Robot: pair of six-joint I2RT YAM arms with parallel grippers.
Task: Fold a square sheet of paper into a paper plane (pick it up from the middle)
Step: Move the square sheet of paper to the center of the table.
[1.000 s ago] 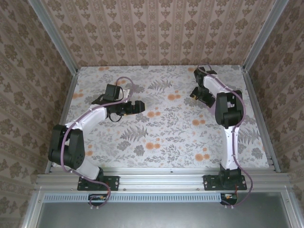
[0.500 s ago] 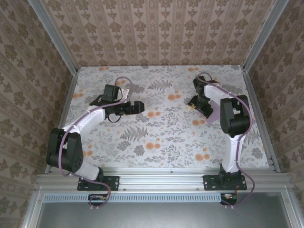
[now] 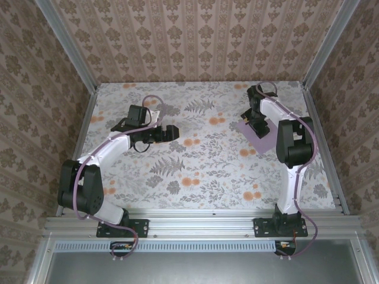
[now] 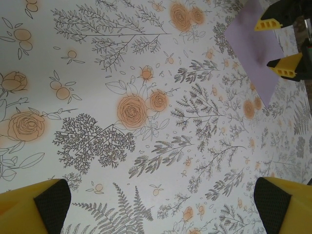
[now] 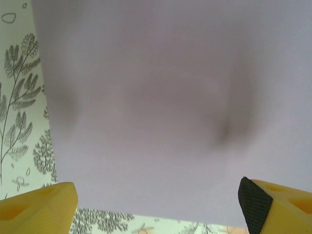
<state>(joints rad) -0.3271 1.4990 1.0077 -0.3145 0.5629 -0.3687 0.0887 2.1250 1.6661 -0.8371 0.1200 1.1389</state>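
A square sheet of paper (image 3: 253, 132), pale lilac, lies flat toward the far right corner of the floral worktop (image 3: 207, 171). The right gripper (image 3: 255, 118) hangs directly over its middle, yellow fingers spread wide, holding nothing. The left gripper (image 3: 172, 132), fully spread and empty, hangs over the worktop's left half, well apart from the paper.

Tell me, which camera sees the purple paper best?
The right wrist view: the paper is close, big and flat, two edges clear. The left wrist view shows a far piece beneath the right gripper. The top view shows it tiny, partly under the right arm.
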